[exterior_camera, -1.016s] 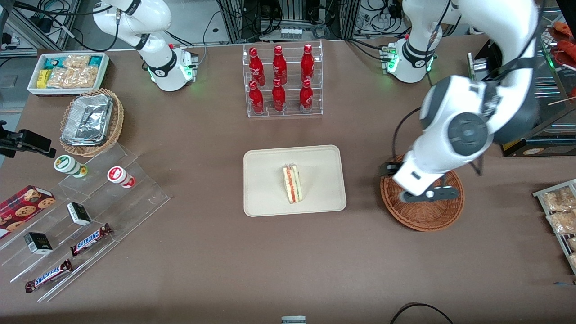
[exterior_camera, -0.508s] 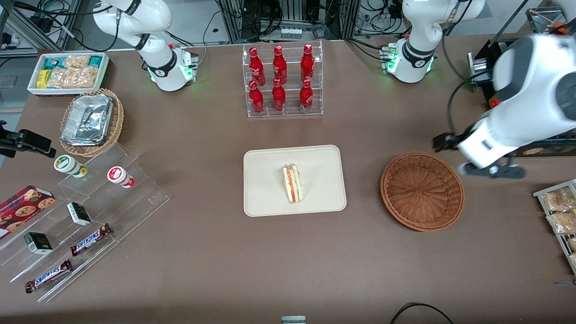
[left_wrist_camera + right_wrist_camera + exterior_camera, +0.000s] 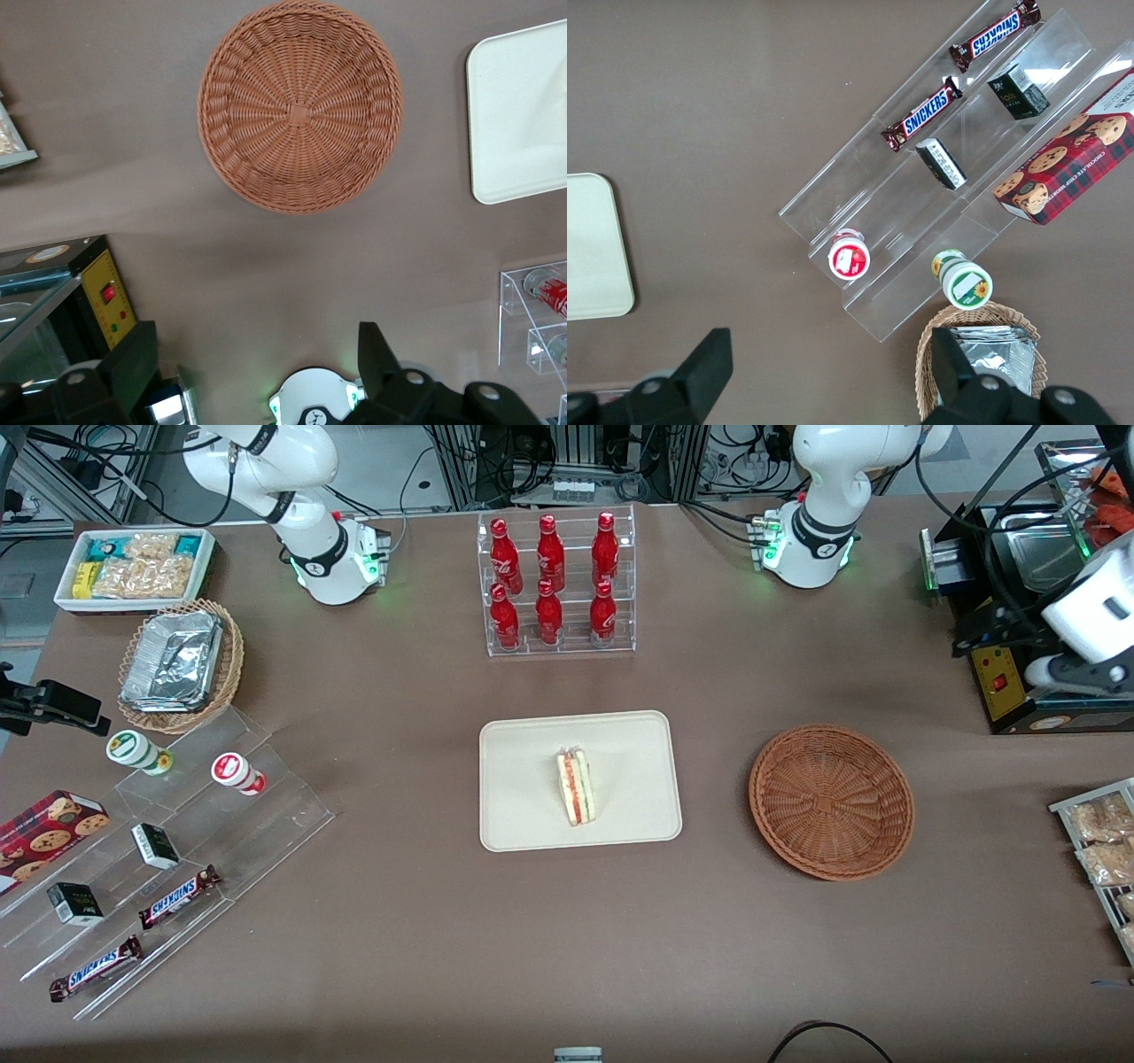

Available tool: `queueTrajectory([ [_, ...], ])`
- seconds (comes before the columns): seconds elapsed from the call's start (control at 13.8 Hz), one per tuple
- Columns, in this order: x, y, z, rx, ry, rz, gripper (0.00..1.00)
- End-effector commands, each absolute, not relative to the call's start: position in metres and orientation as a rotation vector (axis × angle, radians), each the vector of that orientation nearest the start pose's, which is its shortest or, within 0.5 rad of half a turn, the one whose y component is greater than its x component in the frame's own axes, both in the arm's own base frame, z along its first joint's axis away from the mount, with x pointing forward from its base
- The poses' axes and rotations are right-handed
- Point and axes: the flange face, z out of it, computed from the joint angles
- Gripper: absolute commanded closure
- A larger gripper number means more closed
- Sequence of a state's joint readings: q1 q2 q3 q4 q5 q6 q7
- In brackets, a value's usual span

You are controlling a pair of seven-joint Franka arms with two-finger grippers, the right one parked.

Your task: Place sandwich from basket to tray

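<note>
Altogether, one sandwich [image 3: 576, 786] stands on its edge near the middle of one cream tray [image 3: 523, 744], its red and green filling layers facing up. One round reddish-brown wicker basket [image 3: 831, 801] sits on the table [image 3: 443, 939] beside the tray, toward the working arm's end, with nothing in it; tray and basket lie apart.

Six red bottles [image 3: 549, 580] stand in a clear rack, farther from the front camera than the tray. Toward the parked arm's end there are two Snickers bars [image 3: 182, 895], two small dark boxes [image 3: 75, 903], two round lidded cups [image 3: 135, 750], one cookie box [image 3: 49, 828], one tan wicker basket of foil containers [image 3: 177, 664] and one white box of snack packets [image 3: 133, 567].

The cookie box is cut off at the frame edge, as are the snack bags [image 3: 1103, 841] at the working arm's end. In the left wrist view only a corner of the tray [image 3: 518, 115] shows, and the sandwich falls outside it.

The left arm is drawn up at the working arm's end of the table, well apart from the basket, mostly out of frame above a black machine [image 3: 1010, 664]. Its gripper [image 3: 257, 372] hangs high over the table, with the basket [image 3: 301, 104] full in the wrist view; its fingers [image 3: 376, 354] stand wide apart, holding nothing.
</note>
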State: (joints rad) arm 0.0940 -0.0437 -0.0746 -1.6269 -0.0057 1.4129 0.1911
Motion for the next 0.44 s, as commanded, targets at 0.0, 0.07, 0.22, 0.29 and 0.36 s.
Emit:
queueTrajectory([
  [0.0, 0.516, 0.024, 0.627, -3.124, 0.309, 0.271, 0.0],
  [0.07, 0.514, 0.035, 0.631, -3.103, 0.293, 0.266, 0.0],
  [0.22, 0.513, 0.059, 0.637, -3.095, 0.229, 0.243, 0.0],
  [0.29, 0.512, 0.069, 0.643, -3.102, 0.201, 0.224, 0.0],
  [0.36, 0.512, 0.071, 0.642, -3.109, 0.198, 0.218, 0.0],
])
